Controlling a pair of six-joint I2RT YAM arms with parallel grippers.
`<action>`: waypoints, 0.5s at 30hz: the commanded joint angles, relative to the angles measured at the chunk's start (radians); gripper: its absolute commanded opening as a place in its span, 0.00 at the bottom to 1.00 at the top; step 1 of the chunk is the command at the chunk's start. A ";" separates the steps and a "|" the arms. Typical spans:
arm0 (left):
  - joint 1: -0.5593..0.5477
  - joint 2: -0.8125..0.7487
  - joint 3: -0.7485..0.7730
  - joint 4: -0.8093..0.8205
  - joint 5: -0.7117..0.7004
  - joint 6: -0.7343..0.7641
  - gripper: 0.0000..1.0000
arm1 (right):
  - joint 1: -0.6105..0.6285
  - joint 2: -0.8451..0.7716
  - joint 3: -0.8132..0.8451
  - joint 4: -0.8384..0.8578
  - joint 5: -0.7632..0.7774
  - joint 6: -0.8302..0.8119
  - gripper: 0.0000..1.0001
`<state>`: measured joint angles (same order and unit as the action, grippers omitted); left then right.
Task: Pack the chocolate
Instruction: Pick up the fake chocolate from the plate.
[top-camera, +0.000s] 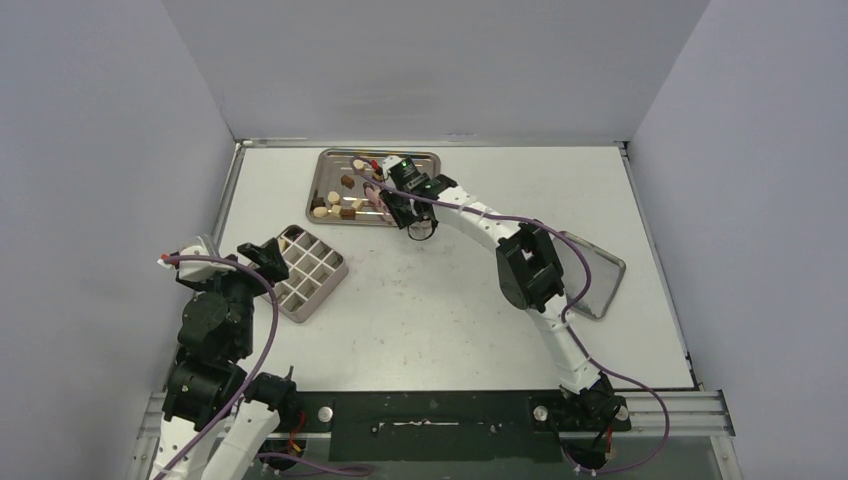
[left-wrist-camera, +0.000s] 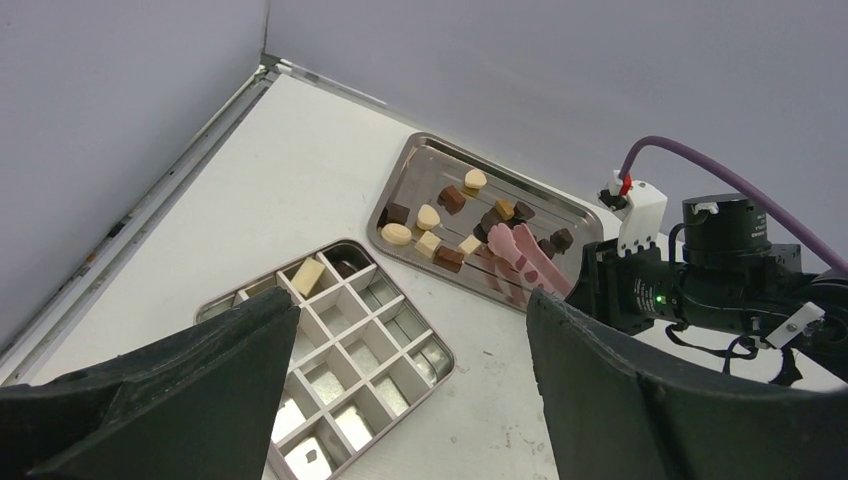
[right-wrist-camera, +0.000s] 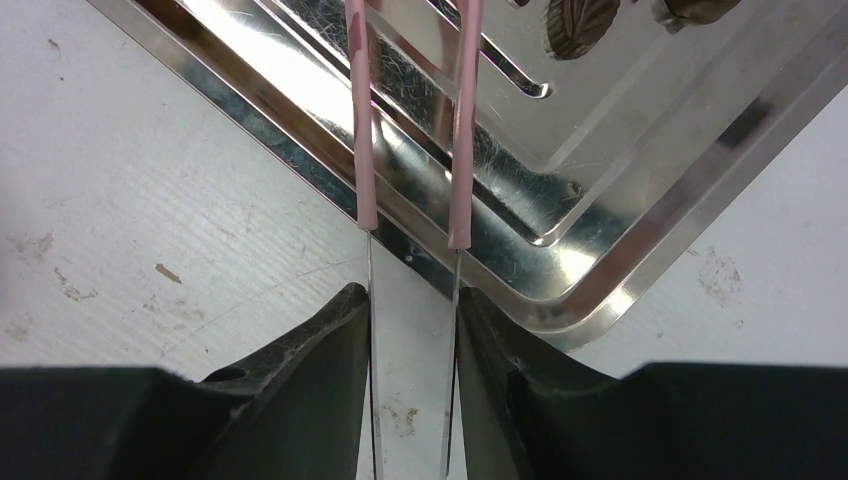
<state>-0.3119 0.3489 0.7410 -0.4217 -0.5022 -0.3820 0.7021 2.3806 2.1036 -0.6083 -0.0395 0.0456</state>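
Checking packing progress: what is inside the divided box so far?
One cream-white chocolate piece sits in a far cell of the divided box; the other visible cells look mostly bare. One finger of the left claw hides the near-left cells.

Silver rectangular metal tray (right-wrist-camera: 640, 170) is mirror-shiny but scratched, thin pink tongs (right-wrist-camera: 361, 120) look coated over bare steel, white tabletop (right-wrist-camera: 150, 200) is matt and scuffed, dark brown chocolate chunk (right-wrist-camera: 583, 22) looks ribbed.

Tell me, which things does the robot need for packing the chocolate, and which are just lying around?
Needed: chocolate, on the metal tray; pink tongs, squeezed in the right gripper; the box with little compartments.
Just lying there: the flat metal plate by the right arm; the left gripper, open and holding nothing.
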 joint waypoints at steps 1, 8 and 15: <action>-0.001 -0.011 0.004 0.036 -0.016 0.011 0.82 | 0.014 -0.117 -0.025 0.041 0.065 0.016 0.31; -0.001 -0.013 0.006 0.036 -0.018 0.006 0.82 | 0.034 -0.190 -0.082 0.071 0.069 0.034 0.30; -0.001 -0.013 0.022 0.030 -0.019 -0.002 0.82 | 0.058 -0.244 -0.113 0.102 0.055 0.067 0.30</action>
<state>-0.3119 0.3447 0.7410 -0.4217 -0.5129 -0.3828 0.7414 2.2463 2.0010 -0.5770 0.0032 0.0788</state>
